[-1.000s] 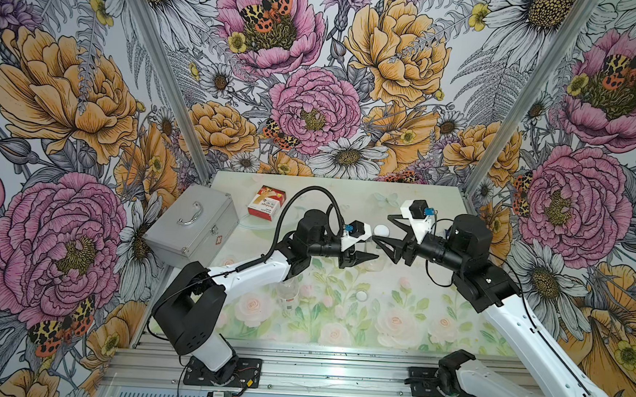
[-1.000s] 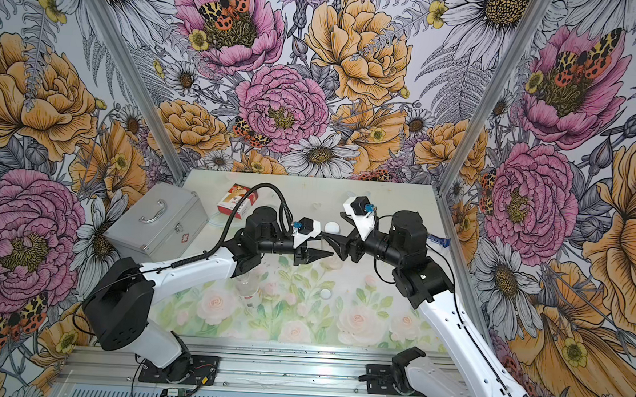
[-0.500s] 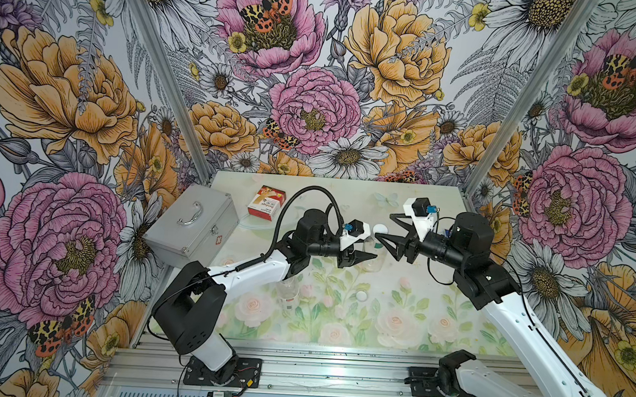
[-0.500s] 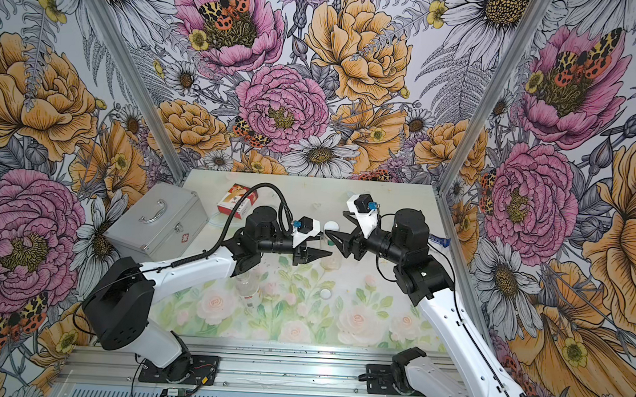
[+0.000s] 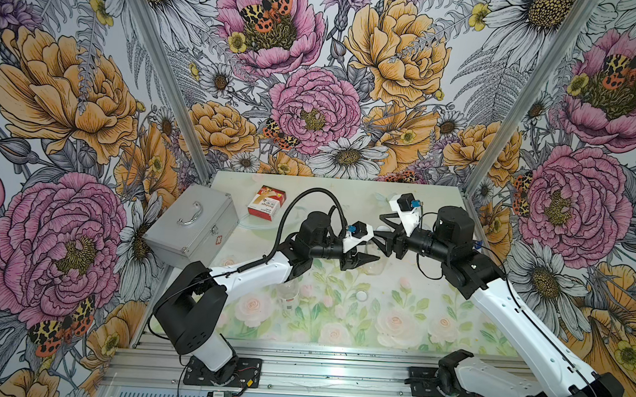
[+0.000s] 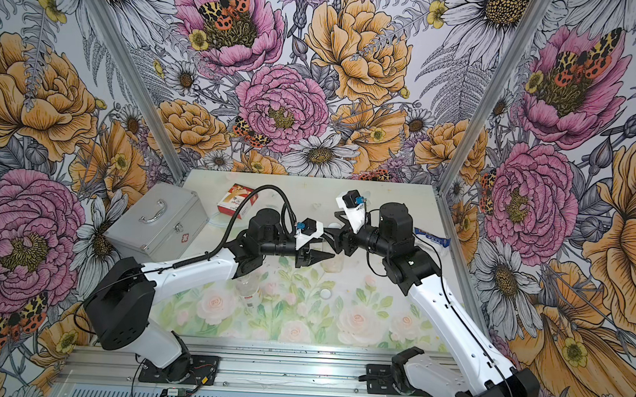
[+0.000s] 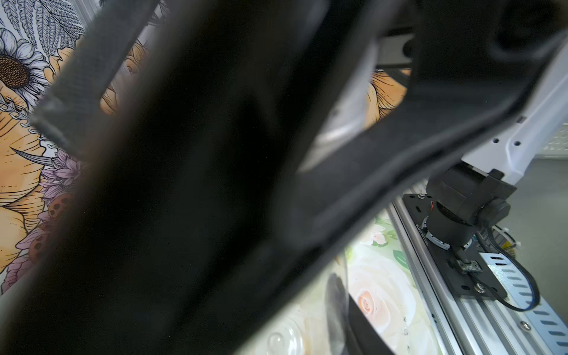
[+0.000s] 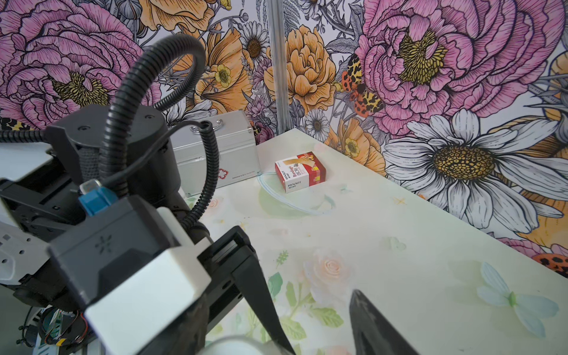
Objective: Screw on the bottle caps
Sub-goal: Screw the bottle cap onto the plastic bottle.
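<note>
Left tool [image 5: 360, 260], narrow, seems to pinch a bottle [image 5: 376, 266] mid-surface [image 5: 435, 290], right tool [image 5: 382, 239] half-wide around a cap [image 5: 381, 231], hold unclear; we judge nothing screwed yet, spare cap [image 5: 361, 295] at 6, second bottle [image 5: 289, 295] at 8 o'clock.

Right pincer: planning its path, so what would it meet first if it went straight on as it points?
Probably the left pincer holding the small clear transparent bottle; the right pincer points at them, though depth is unclear.

Two arms, left [image 5: 251, 274] and right [image 5: 520, 325], have white link shells with black joint housings. A ribbed black cable [image 5: 296, 213] loops over the left wrist. White-mounted cameras [image 5: 357, 234] carry blue plugs. Black bases are bolted on an aluminium rail [image 5: 335, 378].
</note>
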